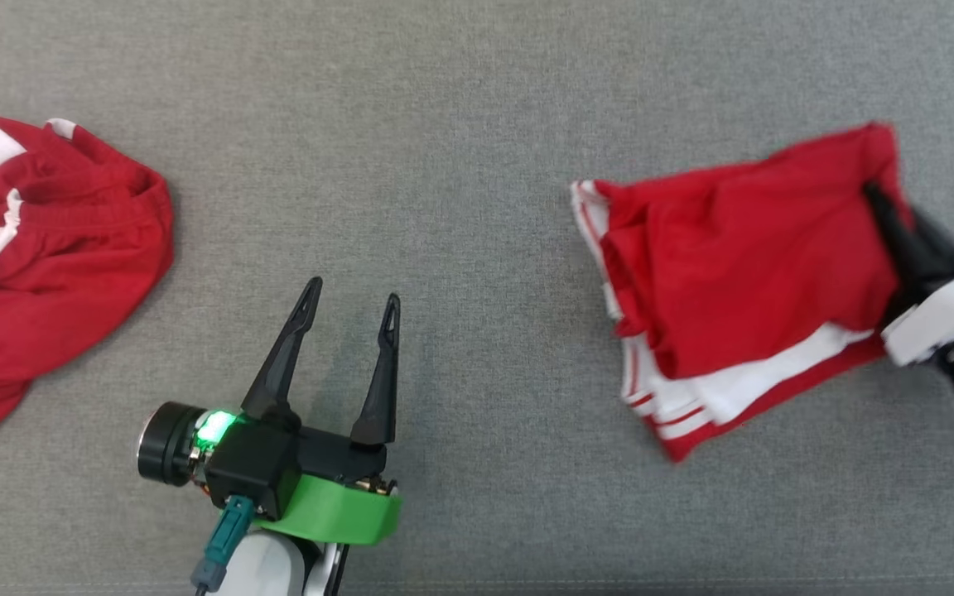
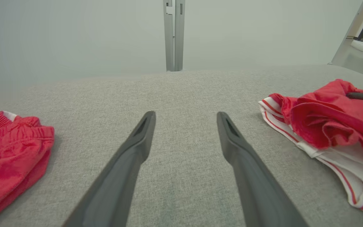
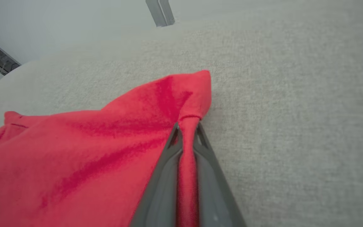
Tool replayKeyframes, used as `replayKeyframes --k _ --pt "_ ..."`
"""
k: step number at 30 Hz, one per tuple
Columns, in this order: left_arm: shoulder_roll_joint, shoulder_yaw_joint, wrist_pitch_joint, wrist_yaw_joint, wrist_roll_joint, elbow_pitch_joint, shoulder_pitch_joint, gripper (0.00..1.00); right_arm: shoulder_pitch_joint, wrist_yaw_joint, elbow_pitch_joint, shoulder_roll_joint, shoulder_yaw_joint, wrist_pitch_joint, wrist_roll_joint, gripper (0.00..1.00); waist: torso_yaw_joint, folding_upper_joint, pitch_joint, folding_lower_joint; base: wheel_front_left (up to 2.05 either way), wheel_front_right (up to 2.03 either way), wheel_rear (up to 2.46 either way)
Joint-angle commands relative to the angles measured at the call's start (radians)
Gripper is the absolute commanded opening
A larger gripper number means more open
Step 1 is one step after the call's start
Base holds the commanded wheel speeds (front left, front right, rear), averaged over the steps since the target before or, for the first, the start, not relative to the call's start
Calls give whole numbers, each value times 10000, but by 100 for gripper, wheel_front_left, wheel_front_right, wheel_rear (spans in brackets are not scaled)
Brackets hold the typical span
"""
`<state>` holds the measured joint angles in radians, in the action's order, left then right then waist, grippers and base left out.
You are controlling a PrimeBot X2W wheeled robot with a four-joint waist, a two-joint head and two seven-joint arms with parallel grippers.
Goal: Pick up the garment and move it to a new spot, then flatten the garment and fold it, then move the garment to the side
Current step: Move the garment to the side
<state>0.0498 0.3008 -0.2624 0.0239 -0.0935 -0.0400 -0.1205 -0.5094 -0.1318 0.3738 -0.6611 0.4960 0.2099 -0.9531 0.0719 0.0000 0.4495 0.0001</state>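
Cloth sits clenched in my right pincer (image 3: 187,127): a corner of the folded red-and-white garment (image 1: 734,273) on the grey fabric surface (image 1: 460,124). My left pincer (image 1: 352,292) gapes wide, between it and another red garment (image 1: 46,273). Pale wall (image 2: 74,37) behind.

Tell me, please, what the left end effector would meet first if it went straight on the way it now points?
The way looks free: the left end effector points over bare grey surface. Far ahead a post stands past the edge; depth is unclear.
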Motion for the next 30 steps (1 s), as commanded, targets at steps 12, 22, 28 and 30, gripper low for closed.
replayKeyframes --k 12,22,28,30 --pt "179 278 -30 580 776 -1731 -1189 100 -2667 18 542 -2159 -970 217 638 0 -677 0 2292 -1 0 0 0" --pt "775 528 -19 837 1049 -2915 -2159 100 -3902 20 1209 -3490 -2161 147 931 0 -903 0 3830 -1 0 0 0" --pt "960 524 -19 850 1047 -2905 -2366 100 -4353 20 1826 -4036 -2659 241 1329 0 -807 0 4160 -1 0 0 0" --pt "988 527 -19 829 998 -2876 -2367 100 -4512 20 2028 -4199 -2744 264 1613 0 -750 0 4199 -1 0 0 0"
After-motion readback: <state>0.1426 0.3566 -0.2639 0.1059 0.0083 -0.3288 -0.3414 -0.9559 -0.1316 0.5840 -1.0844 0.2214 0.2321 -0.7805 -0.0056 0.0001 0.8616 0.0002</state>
